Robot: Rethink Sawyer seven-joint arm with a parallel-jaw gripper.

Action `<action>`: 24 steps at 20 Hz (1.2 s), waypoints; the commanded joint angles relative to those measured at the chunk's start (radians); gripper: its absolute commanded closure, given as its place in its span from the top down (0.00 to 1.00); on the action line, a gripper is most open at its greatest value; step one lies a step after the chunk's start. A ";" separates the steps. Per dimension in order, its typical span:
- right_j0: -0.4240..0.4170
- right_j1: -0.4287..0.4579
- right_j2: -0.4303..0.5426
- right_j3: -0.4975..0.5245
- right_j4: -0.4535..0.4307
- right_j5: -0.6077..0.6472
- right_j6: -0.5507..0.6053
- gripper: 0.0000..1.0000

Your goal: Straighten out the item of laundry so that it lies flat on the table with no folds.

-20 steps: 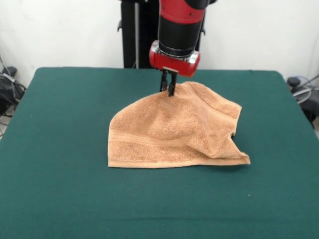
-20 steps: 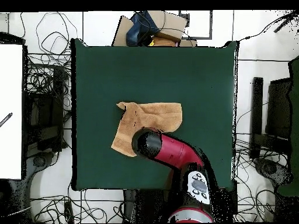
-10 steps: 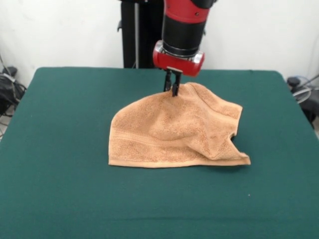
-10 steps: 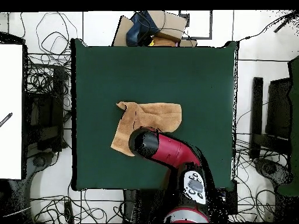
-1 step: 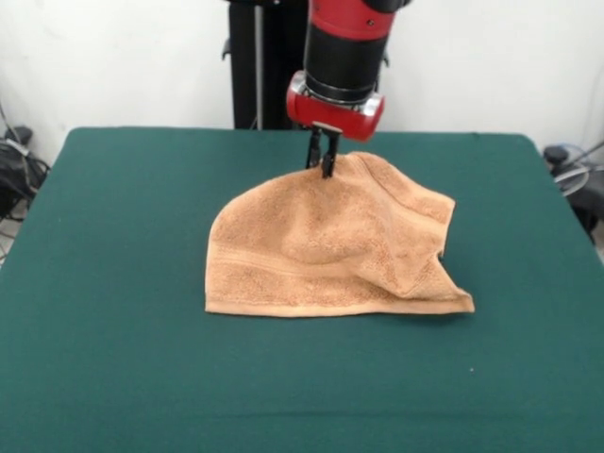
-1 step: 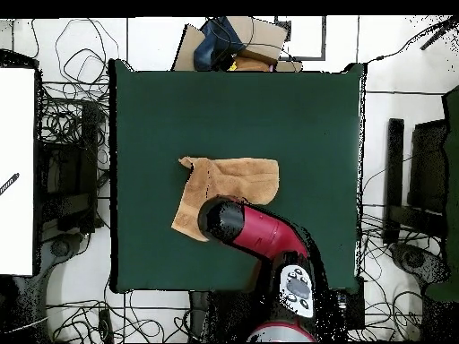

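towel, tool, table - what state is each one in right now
towel: not flat, its far edge pinched and lifted into a peak, near edge lying on the table, right side creased and folded
tool: shut on the towel's raised edge, pointing straight down
table: green cloth top, towel near its middle

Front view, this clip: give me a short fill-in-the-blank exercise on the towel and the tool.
1. The tool is shut on the towel's ____ edge.
2. The towel is held up in a ____ shape, not flat.
3. The table cloth is dark ____.
Missing words: far; tent; green.
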 commanded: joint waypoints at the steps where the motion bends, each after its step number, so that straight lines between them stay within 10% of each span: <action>1: 0.049 -0.044 -0.013 -0.066 0.061 0.153 0.255 0.00; 24: 0.091 -0.069 -0.037 -0.043 0.107 0.180 0.240 0.00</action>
